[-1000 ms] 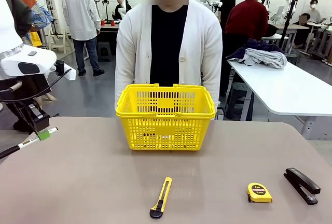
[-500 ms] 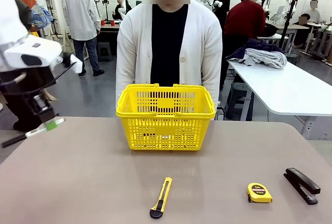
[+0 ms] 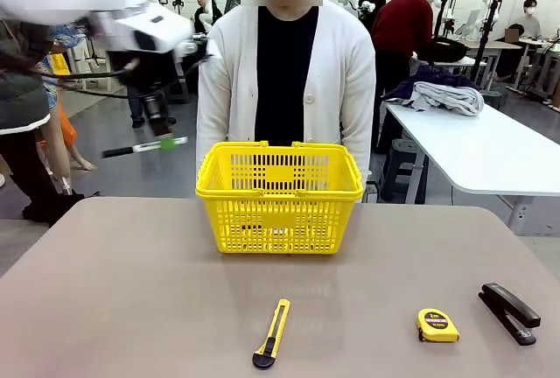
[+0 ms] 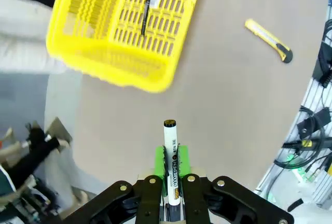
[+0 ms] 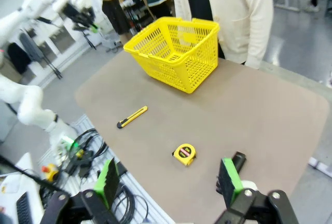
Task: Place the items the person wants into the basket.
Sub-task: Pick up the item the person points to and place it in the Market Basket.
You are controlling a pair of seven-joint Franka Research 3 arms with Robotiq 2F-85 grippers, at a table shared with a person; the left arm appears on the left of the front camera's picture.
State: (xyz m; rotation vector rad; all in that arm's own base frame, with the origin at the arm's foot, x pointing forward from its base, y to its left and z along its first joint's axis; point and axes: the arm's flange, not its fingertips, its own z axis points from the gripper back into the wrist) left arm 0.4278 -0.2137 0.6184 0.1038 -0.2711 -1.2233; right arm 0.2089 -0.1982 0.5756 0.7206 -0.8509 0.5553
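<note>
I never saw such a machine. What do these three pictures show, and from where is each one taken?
Two robot arms work at a table, facing a person. One picture comes from a fixed camera between the arms; the other two from cameras on the wrists, looking along the fingers. The left gripper is shut on a white pen, in the air near the yellow basket. A black pen lies in the basket. The right gripper is open and empty. On the table lie a knife, a tape measure and a stapler.

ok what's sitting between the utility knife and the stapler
The yellow tape measure, lying nearer the stapler than the utility knife, seen in the front view.
</note>
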